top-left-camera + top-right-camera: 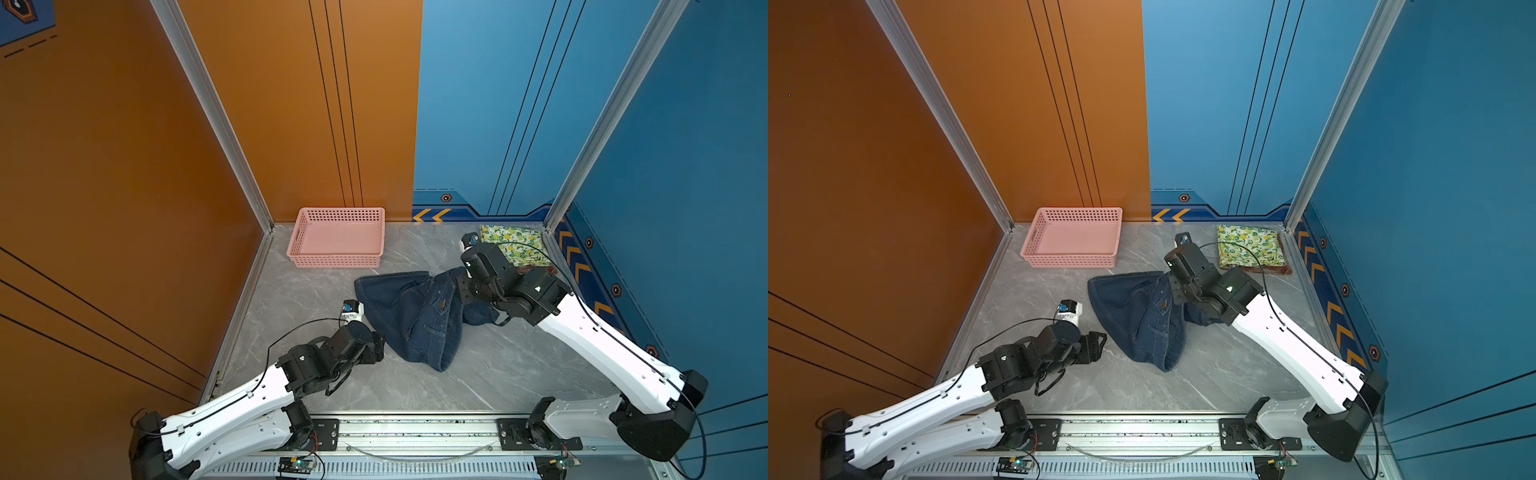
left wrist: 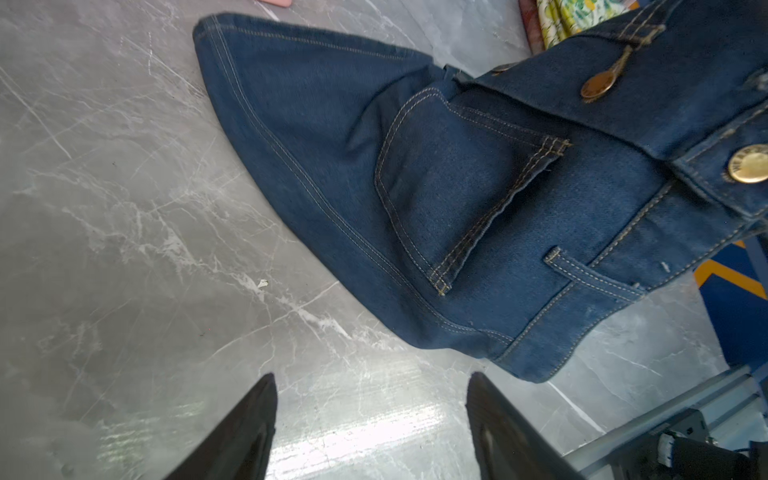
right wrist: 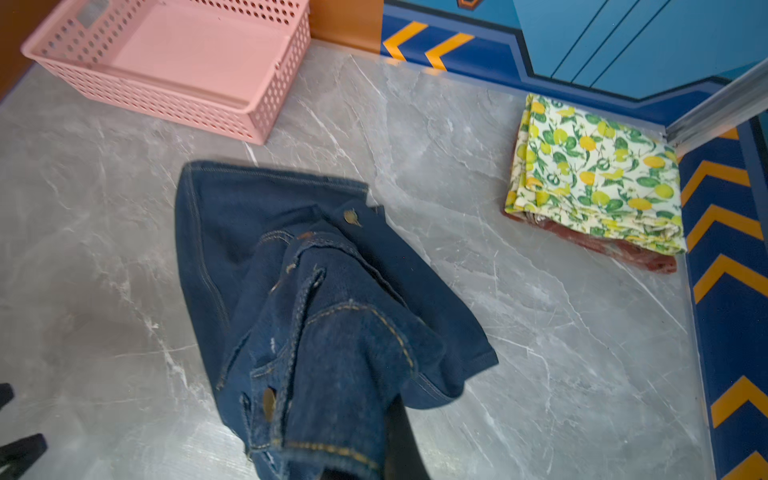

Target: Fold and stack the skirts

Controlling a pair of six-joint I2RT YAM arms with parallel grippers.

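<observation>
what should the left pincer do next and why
Probably advance the open, empty left pincer to the denim skirt at its near edge: the right pincer is shut on its waistband, so a second grip could spread it flat.

On the table [image 1: 498,365], the basket [image 1: 338,261] sits at the back, left of middle. The denim skirt [image 1: 411,316] lies mid-table, before the basket and slightly right. In the back right corner, the lemon skirt [image 1: 1246,245] lies on the plaid skirt [image 1: 1273,270].

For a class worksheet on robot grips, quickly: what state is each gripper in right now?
Left gripper: open, holding nothing.
Right gripper: shut on the denim skirt.
</observation>
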